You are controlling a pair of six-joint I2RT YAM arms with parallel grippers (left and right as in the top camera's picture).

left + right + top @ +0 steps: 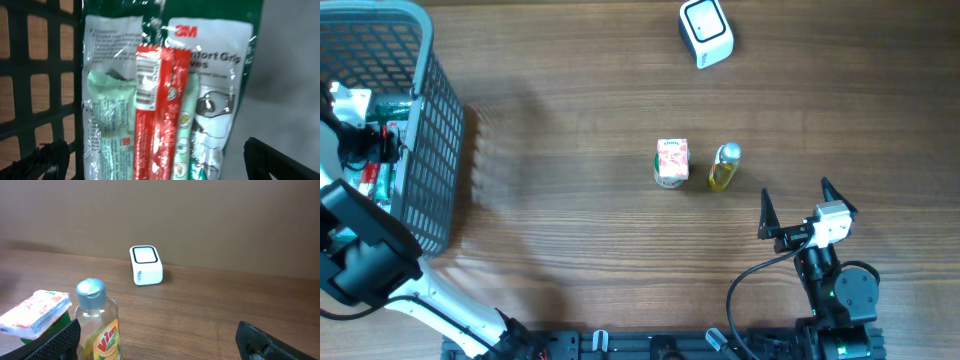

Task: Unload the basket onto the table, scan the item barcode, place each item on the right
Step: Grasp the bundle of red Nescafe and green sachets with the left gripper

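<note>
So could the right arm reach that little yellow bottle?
Probably yes: the open right hand faces the yellow bottle, only bare table between; the carton stands beside it, not in front.

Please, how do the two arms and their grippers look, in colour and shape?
The right arm is black, with a white camera block at the wrist and a black cable looping beside it. The right gripper has two black, pointed fingers. The left arm has a white link between black joints; the left gripper also has black fingers.
</note>
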